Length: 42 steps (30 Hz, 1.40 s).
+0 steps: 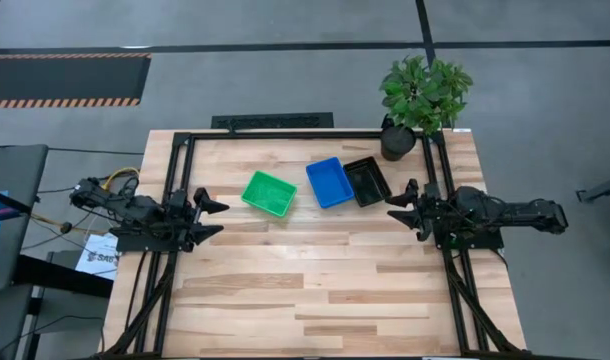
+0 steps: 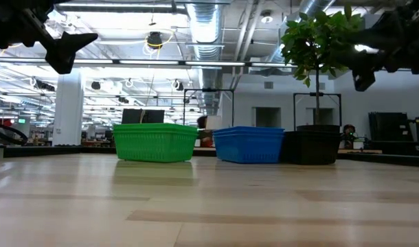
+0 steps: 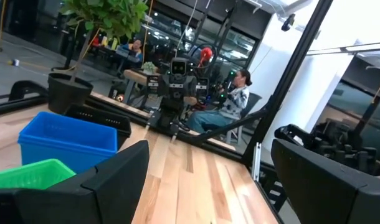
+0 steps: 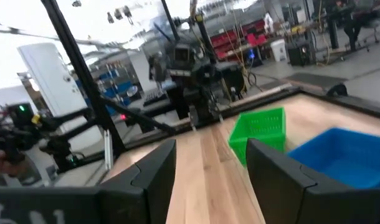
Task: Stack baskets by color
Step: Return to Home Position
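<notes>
A green basket (image 1: 269, 193), a blue basket (image 1: 329, 182) and a black basket (image 1: 367, 181) rest on their bases in a row on the far half of the wooden table. How many are nested in each, I cannot tell. My left gripper (image 1: 213, 218) hangs open above the table's left side, fingers level and pointing toward the right. My right gripper (image 1: 403, 205) hangs open at the table's right side, just near of the black basket, pointing left. Neither has anything between its fingers. The left wrist view shows the blue basket (image 3: 68, 140) and the green basket (image 3: 28, 173); the right wrist view shows the green basket (image 4: 258, 129) and the blue basket (image 4: 342, 155).
A potted plant (image 1: 421, 100) in a black pot (image 1: 397, 142) stands at the table's far right corner, close behind the black basket. A black metal frame (image 1: 285, 135) runs along the far, left and right edges. Bare wood (image 1: 305, 290) fills the near half. People sit beyond the table (image 3: 230, 102).
</notes>
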### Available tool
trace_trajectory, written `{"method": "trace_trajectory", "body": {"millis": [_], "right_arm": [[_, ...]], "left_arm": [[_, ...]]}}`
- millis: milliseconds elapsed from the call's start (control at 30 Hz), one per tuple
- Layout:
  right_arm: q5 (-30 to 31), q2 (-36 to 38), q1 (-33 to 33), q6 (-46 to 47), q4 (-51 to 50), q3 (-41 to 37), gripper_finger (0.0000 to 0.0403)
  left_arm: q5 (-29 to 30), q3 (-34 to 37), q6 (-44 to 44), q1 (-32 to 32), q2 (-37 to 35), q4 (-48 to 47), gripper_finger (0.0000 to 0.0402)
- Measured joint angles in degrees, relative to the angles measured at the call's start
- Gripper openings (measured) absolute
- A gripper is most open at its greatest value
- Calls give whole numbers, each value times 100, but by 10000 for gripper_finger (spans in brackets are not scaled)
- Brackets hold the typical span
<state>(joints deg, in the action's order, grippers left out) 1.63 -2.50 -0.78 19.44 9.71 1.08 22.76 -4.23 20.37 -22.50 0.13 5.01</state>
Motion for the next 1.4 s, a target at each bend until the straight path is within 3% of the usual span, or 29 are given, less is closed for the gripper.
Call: {"method": "trace_trajectory", "body": {"millis": [467,800,1167,1400], "right_arm": [[0,0,0,59,-472,-4,214],[0,0,0,59,-644,-4,214],[-11,-3,0,57,-1008,11,214],[-11,-4,0,55,-1033,13,214]], "left_arm": [[79,0,-150,0,-1,-215,325],[706,0,-148,0,12,-318,325],[723,0,-43,0,12,-330,325],[721,0,21,0,12,-808,325]]}}
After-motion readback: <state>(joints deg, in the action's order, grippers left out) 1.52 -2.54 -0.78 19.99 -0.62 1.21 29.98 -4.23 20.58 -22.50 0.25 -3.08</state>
